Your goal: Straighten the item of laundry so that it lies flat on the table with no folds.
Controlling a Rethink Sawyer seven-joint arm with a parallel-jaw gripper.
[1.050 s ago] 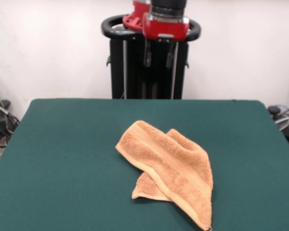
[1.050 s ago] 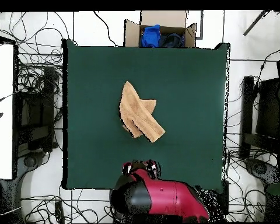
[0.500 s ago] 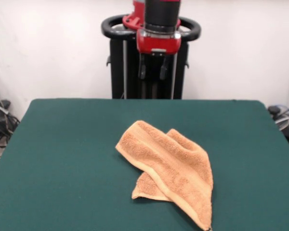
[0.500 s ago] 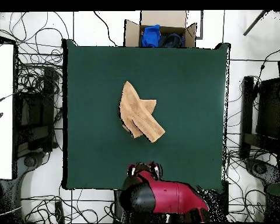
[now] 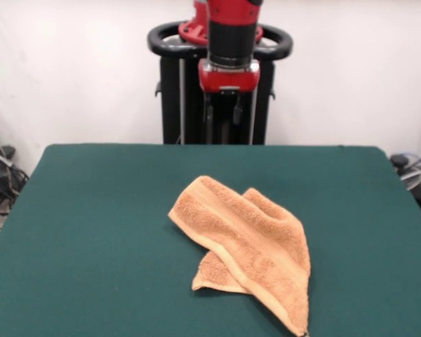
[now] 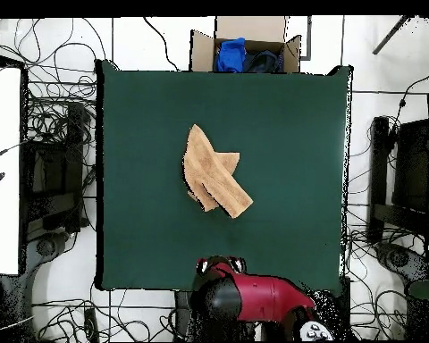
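Claw (image 5: 222,115) lower, farther back.

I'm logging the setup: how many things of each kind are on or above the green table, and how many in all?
Orange-tan towel, folded over itself on the table: 1
Robot tool, above the table's far edge, clear of the towel: 1
Total: 2
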